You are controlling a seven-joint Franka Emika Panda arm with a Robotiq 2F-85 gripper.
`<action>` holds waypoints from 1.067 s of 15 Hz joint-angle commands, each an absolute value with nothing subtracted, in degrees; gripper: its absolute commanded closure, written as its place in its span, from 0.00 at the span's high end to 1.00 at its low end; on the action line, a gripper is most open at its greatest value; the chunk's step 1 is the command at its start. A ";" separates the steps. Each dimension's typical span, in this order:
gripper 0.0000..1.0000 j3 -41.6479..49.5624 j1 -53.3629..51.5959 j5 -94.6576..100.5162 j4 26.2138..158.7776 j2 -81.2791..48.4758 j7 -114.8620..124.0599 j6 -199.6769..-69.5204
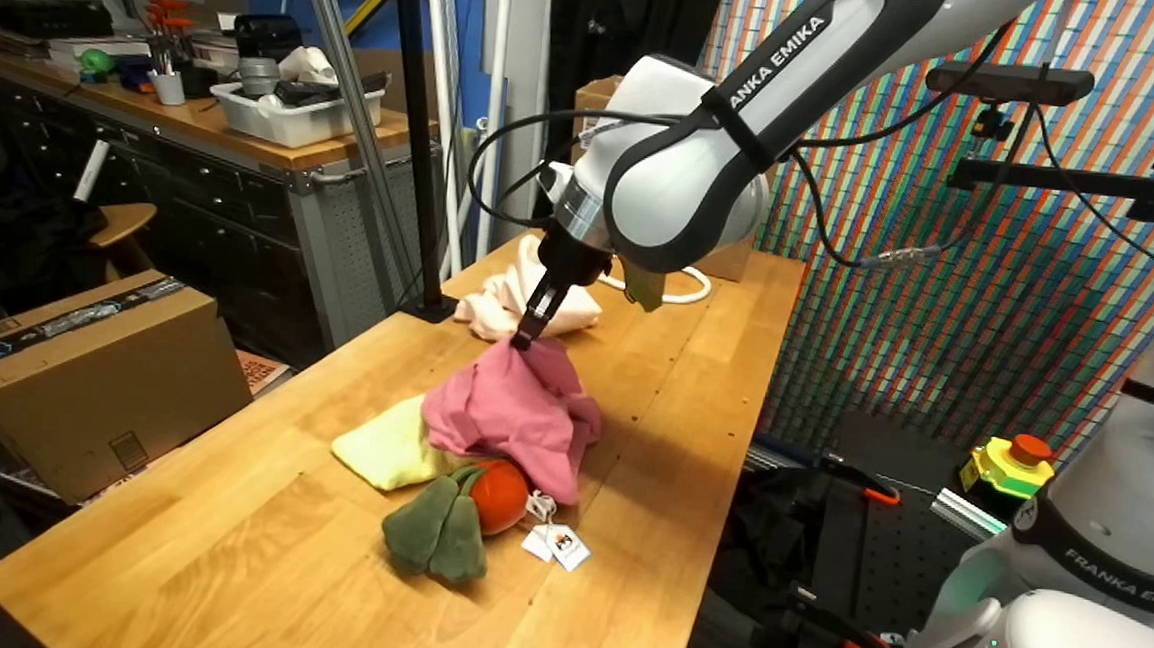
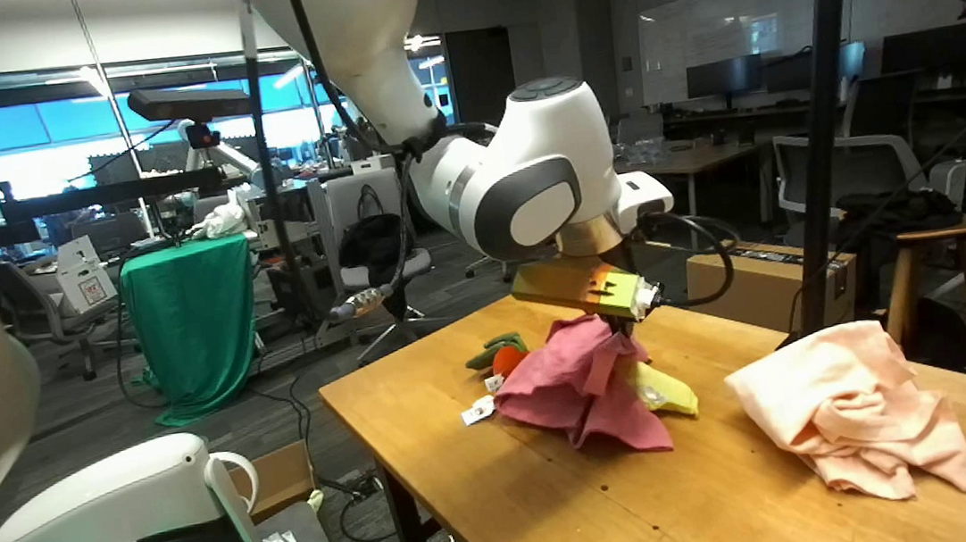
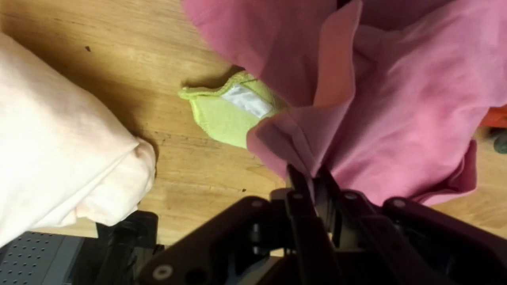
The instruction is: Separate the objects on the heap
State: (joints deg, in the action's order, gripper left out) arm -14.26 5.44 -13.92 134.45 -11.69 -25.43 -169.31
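Here, pink cloth (image 3: pixel 400 122), pinched between the fingers (image 3: pixel 299 204)

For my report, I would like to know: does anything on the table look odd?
Nothing looks spilled or damaged. Only the white tags beside the pink cloth look odd, perhaps shop labels left on.

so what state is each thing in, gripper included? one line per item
gripper: shut on a fold of the pink cloth
pink cloth: bunched, peak held up, lower edges on the table
yellow fabric piece: partly covered by the pink cloth
peach cloth: crumpled, lying apart from the pink cloth
red item: up against the green item; joined or not, can't tell
white tags: lying on the table
cardboard box: closed, taped along the top
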 commanded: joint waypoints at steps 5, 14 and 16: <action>0.13 -15.94 7.39 -25.09 140.86 1.00 -29.21 -166.59; 0.36 -5.79 0.31 -27.04 138.82 4.65 -34.19 -147.46; 0.50 -4.42 -0.86 -26.02 137.51 2.64 -34.88 -146.59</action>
State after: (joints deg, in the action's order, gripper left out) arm -7.23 1.57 -27.52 139.75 4.60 -33.37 -148.79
